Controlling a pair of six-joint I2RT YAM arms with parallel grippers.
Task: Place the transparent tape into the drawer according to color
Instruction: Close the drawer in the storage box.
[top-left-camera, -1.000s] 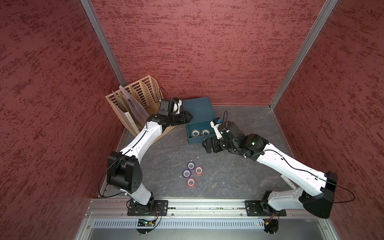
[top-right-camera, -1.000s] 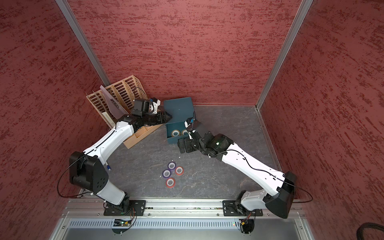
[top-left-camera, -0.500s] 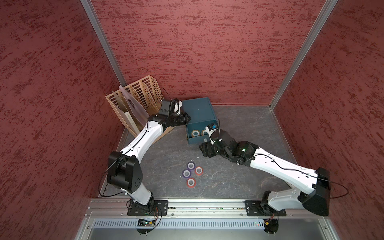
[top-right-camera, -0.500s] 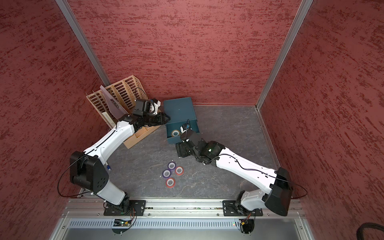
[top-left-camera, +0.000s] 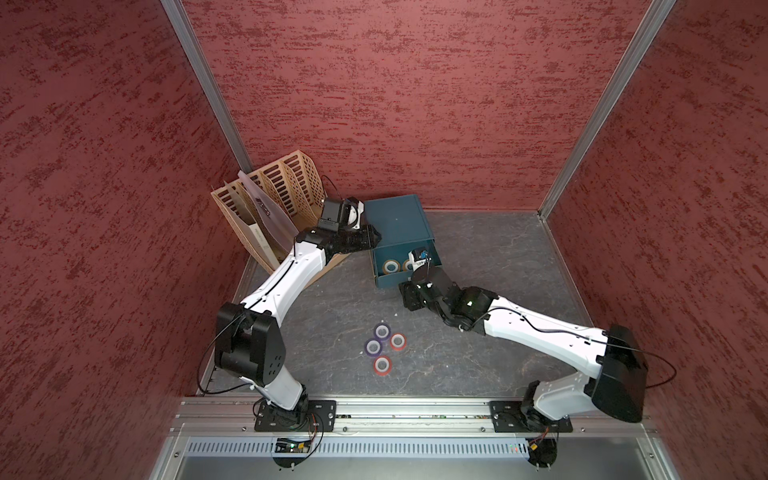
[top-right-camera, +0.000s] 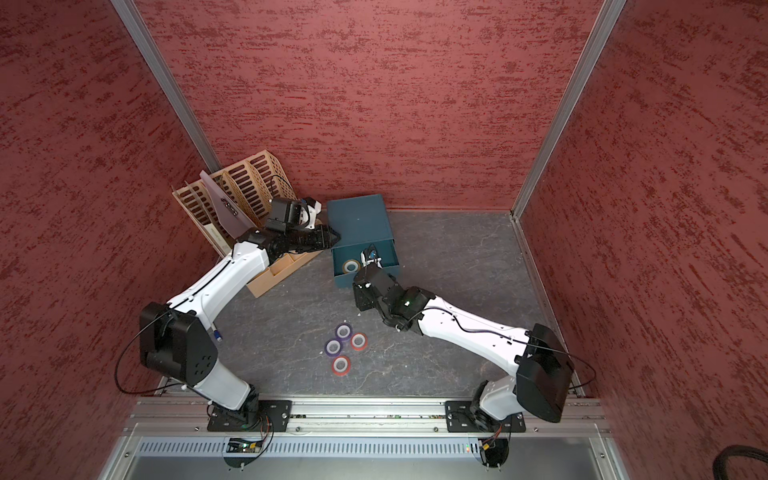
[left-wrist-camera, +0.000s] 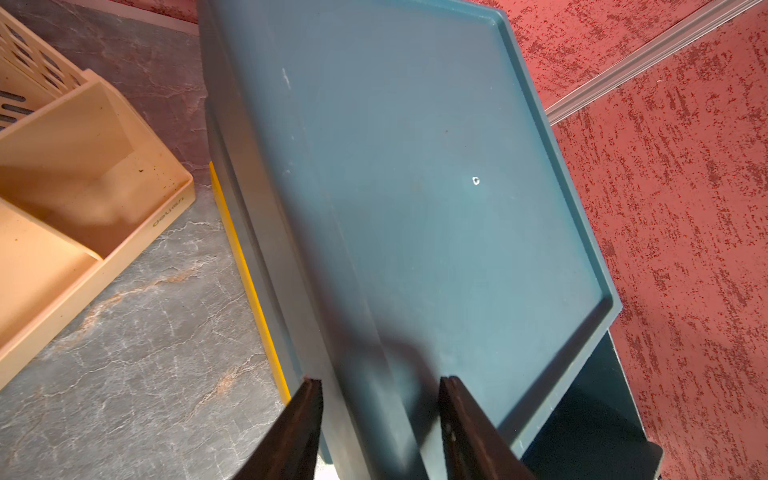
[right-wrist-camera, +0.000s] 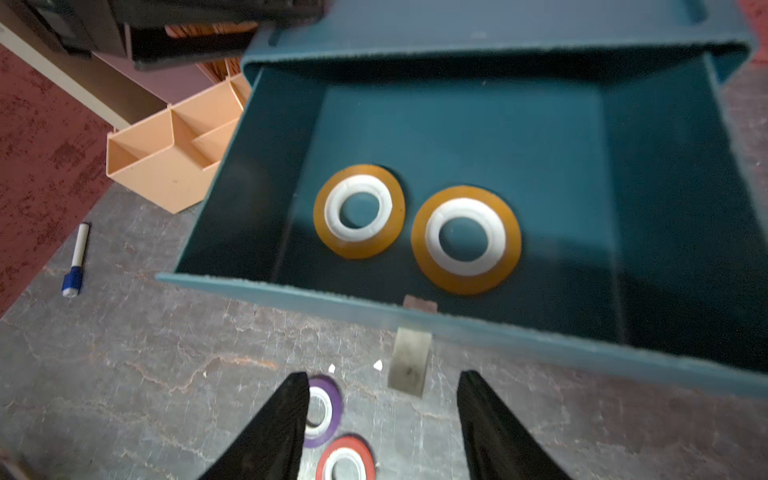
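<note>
Two orange-yellow rolls of transparent tape (right-wrist-camera: 359, 211) (right-wrist-camera: 465, 239) lie flat in the open drawer (right-wrist-camera: 291, 291) of a blue cabinet (top-left-camera: 395, 220). On the floor in front lie two purple rolls (top-left-camera: 382, 331) (top-left-camera: 373, 346) and two red rolls (top-left-camera: 397, 341) (top-left-camera: 382, 365). My right gripper (right-wrist-camera: 383, 374) hangs open and empty just in front of the drawer, above the floor, with a purple roll (right-wrist-camera: 322, 409) beside one finger. My left gripper (left-wrist-camera: 380, 380) is half open at the cabinet's front left corner (top-left-camera: 374, 239), one finger on the side and one on the top.
A beige slotted file rack (top-left-camera: 270, 199) with an organiser tray stands left of the cabinet, behind my left arm. A blue-capped marker (right-wrist-camera: 75, 266) lies on the floor at the left. A grey pull tab (right-wrist-camera: 409, 365) hangs from the drawer front. Red walls close three sides.
My right gripper has come down in front of the drawer, and its jaws have narrowed. My left gripper stays at the cabinet's corner.
</note>
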